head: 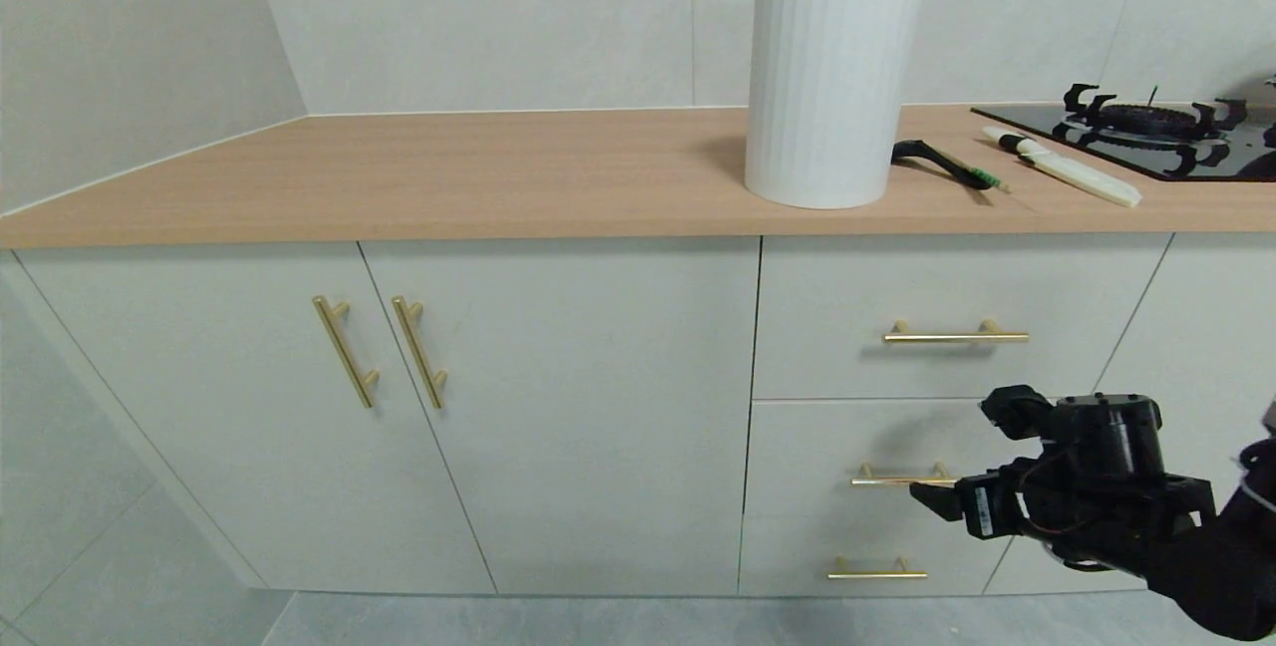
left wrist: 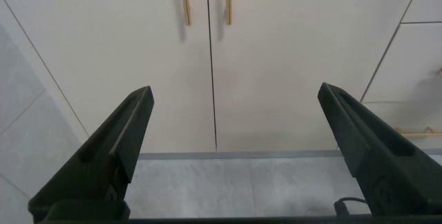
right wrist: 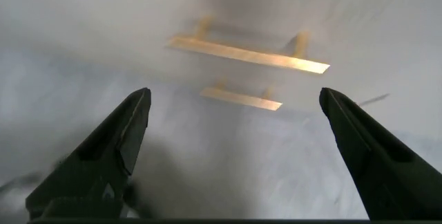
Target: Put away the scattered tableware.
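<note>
Head view: slim white utensil [head: 1062,165] on counter [head: 449,177]; left hand [left wrist: 235,91] and right hand [head: 954,447] wide.

The black utensil's [head: 945,161] end is hidden behind the white container [head: 832,88].

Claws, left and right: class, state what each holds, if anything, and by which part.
Nothing is held. The left claw and right claw are both open and empty; the right one faces a drawer handle.
</note>
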Motion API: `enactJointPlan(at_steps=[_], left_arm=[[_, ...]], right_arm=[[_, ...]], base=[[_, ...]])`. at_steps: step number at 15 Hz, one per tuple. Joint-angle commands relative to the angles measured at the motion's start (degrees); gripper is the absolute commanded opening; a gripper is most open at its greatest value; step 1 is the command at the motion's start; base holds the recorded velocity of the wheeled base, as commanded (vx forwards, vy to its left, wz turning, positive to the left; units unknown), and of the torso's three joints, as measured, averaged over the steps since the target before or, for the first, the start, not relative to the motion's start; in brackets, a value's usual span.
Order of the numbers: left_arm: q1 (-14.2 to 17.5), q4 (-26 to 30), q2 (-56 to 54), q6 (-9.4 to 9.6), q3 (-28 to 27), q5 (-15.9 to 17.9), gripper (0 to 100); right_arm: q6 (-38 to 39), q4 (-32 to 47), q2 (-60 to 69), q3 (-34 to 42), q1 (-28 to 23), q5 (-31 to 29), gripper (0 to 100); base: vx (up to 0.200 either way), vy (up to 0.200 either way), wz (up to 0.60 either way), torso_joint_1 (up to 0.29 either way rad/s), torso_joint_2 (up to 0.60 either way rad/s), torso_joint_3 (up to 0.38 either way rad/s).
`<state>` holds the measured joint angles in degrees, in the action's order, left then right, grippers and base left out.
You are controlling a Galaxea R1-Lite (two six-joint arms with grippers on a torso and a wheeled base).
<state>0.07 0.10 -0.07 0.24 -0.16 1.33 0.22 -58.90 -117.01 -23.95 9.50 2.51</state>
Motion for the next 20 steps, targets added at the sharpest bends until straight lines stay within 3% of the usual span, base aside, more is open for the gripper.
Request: enactJointPlan(at_steps=[1,10,11,20], left_arm=[[0.0,0.0,0.1,0.02,0.0,0.0,100],[0.0,0.0,0.1,0.02,0.0,0.0,100],[0.0,0.0,0.1,0.02,0.0,0.0,100],[0.0,0.0,0.1,0.02,0.0,0.0,100]], right_arm=[[-0.5,-2.5,-9.7,-1.9,-1.2,-1.3,100],[0.1,-2.2,-13.5,-11.4,-2.5,-4.8,100],[0.5,-1.6,-16.2,-15.0,-3.3,-7.3,100],[2.3,-1.7,-21.9,-19.0,-3.3,-10.6,100]], base=[[0.000,0.000,0.00,0.000,0.00,0.000],[0.000,0.000,0.00,0.000,0.00,0.000],[0.000,0.000,0.00,0.000,0.00,0.000],[0.000,0.000,0.00,0.000,0.00,0.000]])
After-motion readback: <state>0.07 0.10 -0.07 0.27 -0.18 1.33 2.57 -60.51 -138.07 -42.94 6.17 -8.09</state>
